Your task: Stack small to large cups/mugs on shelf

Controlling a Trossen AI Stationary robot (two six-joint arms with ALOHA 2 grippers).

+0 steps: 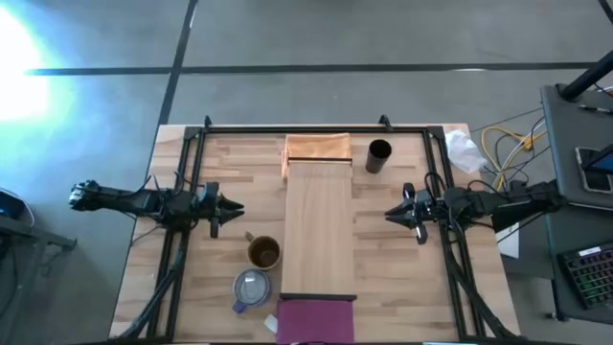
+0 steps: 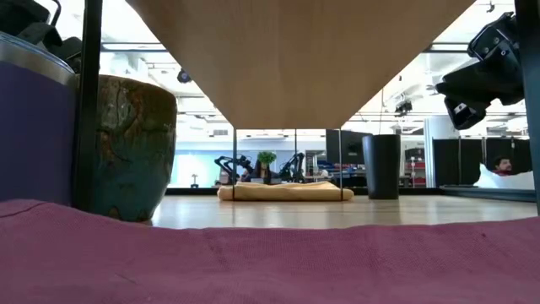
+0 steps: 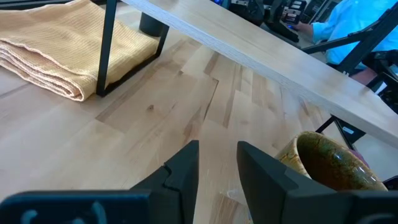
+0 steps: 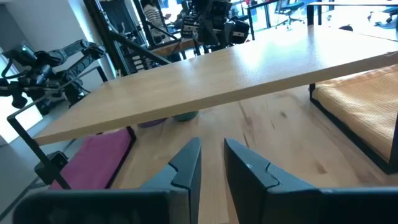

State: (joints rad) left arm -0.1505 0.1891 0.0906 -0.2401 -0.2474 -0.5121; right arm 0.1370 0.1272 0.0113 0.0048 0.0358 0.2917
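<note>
we see the shelf (image 1: 320, 225) running down the middle of the table (image 1: 402, 278), its top bare. the small dark cup (image 1: 379, 154) stands upright to the right of the shelf's far end, beside the folded tan cloth (image 1: 317, 148); we cannot see inside it. the brown mug (image 1: 263, 253) sits just left of the shelf, open mouth up, nothing showing in it. the grey-blue mug (image 1: 250, 287) stands nearer, close beside the brown one, its inside pale and shiny; we cannot tell what it holds. the magenta cloth (image 1: 315, 319) lies at the shelf's near end. the left gripper (image 1: 232, 208) hovers left of the shelf, fingers (image 3: 185, 168) slightly apart, holding nothing. the right gripper (image 1: 391, 215) hovers on the right, fingers (image 4: 187, 163) likewise parted and empty.
</note>
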